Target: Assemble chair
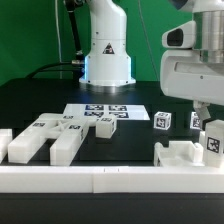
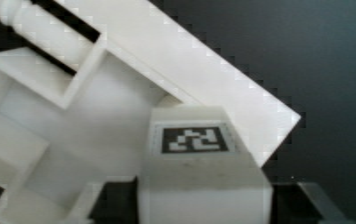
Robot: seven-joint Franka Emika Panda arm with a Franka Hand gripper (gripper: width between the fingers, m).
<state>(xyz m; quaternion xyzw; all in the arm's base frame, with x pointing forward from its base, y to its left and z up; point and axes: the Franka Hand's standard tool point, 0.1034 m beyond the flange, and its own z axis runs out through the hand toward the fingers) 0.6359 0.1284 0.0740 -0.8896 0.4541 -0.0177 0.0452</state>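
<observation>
Pincer (image 1: 201,112) hangs over the frame piece (image 1: 188,152) at the exterior view's right of the worktop (image 1: 45,100), apparently straddling its tagged post (image 2: 196,150); it most likely grips it. Likely rigid, light, slick plastic: take the post's flat sides.

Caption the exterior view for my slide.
Hand above a tagged chair piece; loose pieces and the marker board lie beside.

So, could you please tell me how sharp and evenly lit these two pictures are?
Exterior view: soft focus, the white border rail overexposed against the dark table. Wrist view: close and blurry, the tag still legible, white chair part nearly featureless.
</observation>
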